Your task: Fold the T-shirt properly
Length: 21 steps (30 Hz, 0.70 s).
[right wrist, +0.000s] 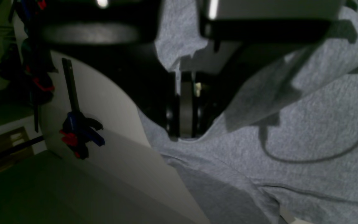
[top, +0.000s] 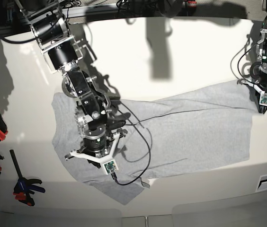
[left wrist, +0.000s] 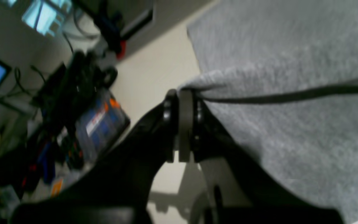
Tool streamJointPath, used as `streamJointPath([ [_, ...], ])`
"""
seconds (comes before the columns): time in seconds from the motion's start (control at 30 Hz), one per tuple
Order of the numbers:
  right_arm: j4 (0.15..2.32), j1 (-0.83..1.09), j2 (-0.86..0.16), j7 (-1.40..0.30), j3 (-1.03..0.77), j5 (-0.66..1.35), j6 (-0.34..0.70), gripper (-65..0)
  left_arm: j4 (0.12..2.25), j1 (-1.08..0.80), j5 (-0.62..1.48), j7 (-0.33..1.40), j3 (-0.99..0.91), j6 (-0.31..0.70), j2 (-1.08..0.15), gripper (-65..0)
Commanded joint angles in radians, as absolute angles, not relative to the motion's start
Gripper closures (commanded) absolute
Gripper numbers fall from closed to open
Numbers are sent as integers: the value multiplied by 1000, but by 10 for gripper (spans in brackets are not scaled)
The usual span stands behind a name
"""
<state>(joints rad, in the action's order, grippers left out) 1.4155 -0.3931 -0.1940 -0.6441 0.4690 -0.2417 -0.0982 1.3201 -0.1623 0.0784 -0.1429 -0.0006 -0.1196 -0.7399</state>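
- The grey T-shirt (top: 190, 127) is lying limp and light, sagging wherever unsupported.
- Left claw (left wrist: 185, 93) is pinching its edge; right claw (right wrist: 186, 135) is clenched on cloth.
- Hems are probably offering the surest hold.

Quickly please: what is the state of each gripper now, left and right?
Left gripper: shut on the T-shirt, pinching its edge.
Right gripper: shut on the T-shirt, pinching a fold.

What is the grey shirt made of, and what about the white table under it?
The T-shirt looks like soft knit fabric, probably cotton: the grey is speckled, matte, and it wrinkles and drapes where the hands pinch it. The table looks like a hard, smooth board with an off-white, slightly glossy coat, since arm shadows fall sharp on it. Whether it is wood or plastic underneath cannot be told.
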Motion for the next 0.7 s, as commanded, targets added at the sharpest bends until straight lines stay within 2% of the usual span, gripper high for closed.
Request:
streamJointPath([
  [0.0,1430,-424,-192,-612,462,-254,-111,0,1335,-149,80,-187,-12,-113,-762,0],
  [0.2,1430,-424,-191,-542,462,-245,4,0,1335,-149,80,-212,-12,22,-762,0],
  [0.43,1393,-458,-190,-530,465,-197,23,0,1335,-149,80,-220,-12,20,-762,0],
  [0.67,1143,-569,-126,-511,466,-206,72,0,1335,-149,80,-234,-12,20,-762,0],
])
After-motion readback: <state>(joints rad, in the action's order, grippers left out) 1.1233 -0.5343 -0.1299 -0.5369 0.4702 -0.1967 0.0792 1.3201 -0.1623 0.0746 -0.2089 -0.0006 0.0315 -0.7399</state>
